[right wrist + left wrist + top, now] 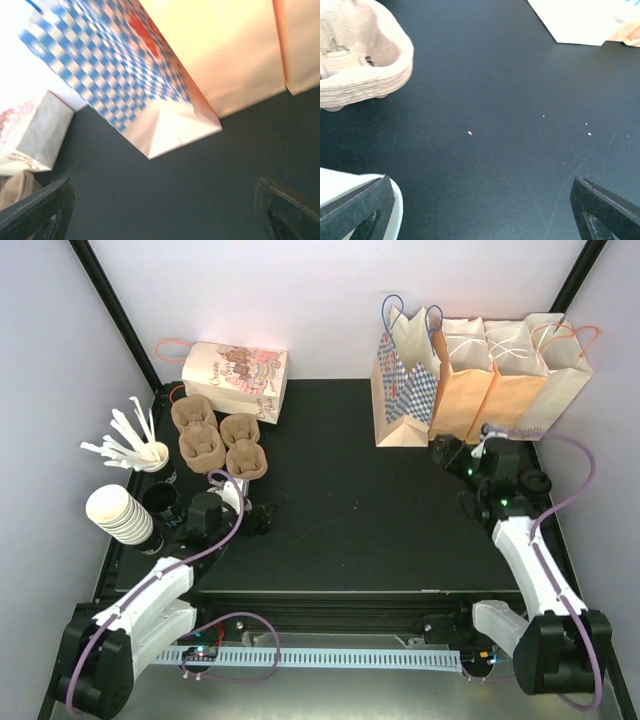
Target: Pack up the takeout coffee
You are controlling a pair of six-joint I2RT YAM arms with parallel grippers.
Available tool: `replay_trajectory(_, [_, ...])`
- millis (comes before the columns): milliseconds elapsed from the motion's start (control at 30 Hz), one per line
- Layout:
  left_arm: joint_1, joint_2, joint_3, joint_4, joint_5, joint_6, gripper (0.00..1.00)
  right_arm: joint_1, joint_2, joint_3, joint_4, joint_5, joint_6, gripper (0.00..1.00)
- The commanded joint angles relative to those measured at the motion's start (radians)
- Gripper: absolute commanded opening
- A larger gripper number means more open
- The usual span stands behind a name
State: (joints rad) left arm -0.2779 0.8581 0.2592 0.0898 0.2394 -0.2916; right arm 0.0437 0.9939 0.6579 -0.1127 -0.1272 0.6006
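Both the left fingers (355, 207) and the right fingers (35, 212) are wide apart and empty, and the one lidded coffee cup (160, 502) I can see stands upright just in front of the pulp carriers, right beside the left fingers and far nearer to them.

black table (340, 500), pulp carriers (220, 438), paper bags (480, 375)

Printed bag (236, 378): is showing coloured pictures and some lettering, too small to read.
Checked bag (405, 390): is carrying a blue check pattern, no words legible.
Elsewhere: nothing readable is showing.
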Motion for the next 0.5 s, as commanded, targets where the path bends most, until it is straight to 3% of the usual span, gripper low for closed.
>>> replay_trajectory(0, [-0.021,0.001,0.039,0.045,0.046,0.042,0.99,0.003,0.118,0.203,-0.102,-0.016,-0.008,1.00])
replay_trajectory(467, [-0.038,-0.080,0.003,0.086,0.103,0.078,0.99,0.038,0.570,0.984,-0.464,-0.038,-0.127,1.00])
